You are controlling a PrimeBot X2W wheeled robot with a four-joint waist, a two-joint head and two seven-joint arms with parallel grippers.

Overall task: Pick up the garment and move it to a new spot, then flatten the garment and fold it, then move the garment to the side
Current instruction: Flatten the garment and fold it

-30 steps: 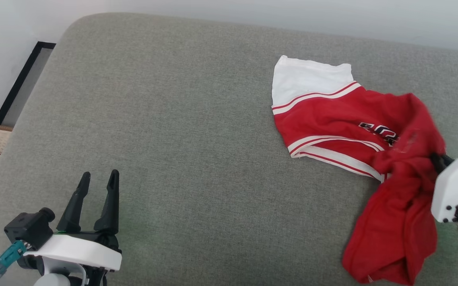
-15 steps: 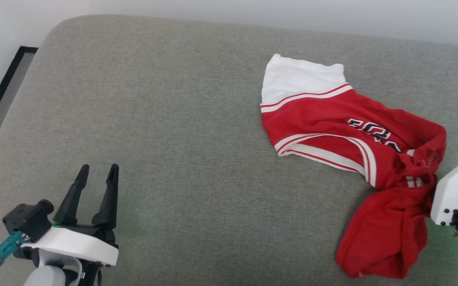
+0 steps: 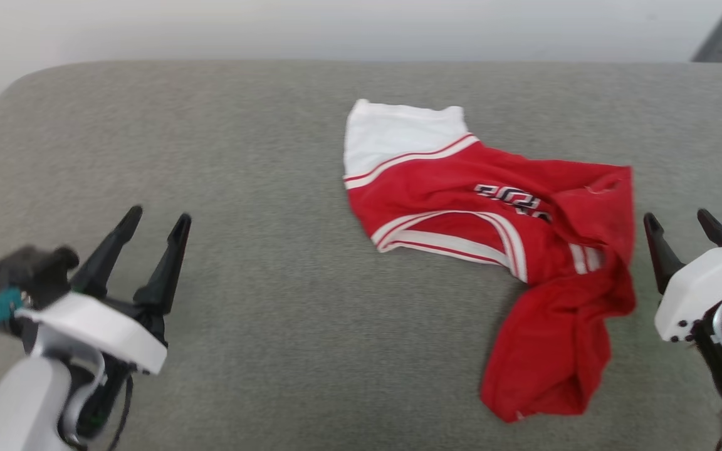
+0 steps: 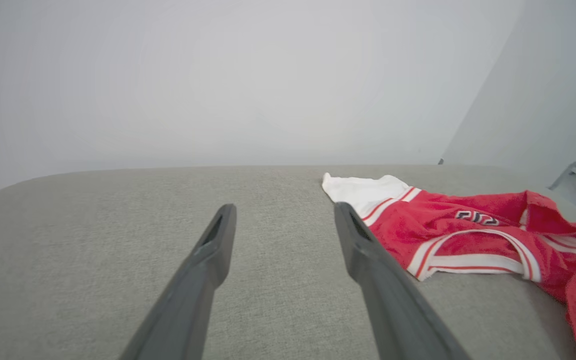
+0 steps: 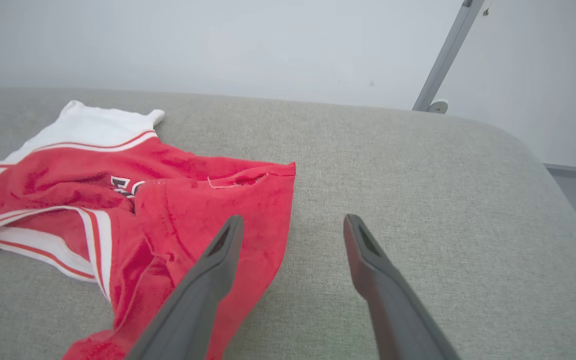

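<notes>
While the right gripper [image 3: 676, 216] is hovering with its jaws spread wide, holding nothing, just to the right of the garment [image 3: 461, 194], the left gripper [image 3: 160, 214] is likewise gaping empty, well apart from it. The garment is lying crumpled on the grey, coarsely woven cushion [image 3: 261, 188], its soft red body bunching in folds and one white sleeve lying flat.

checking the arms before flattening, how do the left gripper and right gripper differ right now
The left gripper stands far from the crumpled red jersey T-shirt with white sleeve, bare grey fabric cushion between; the right gripper sits close beside its red edge. In the wrist views the shirt lies right of the left gripper's fingers, but left of the right gripper's. Both are open and empty.
</notes>
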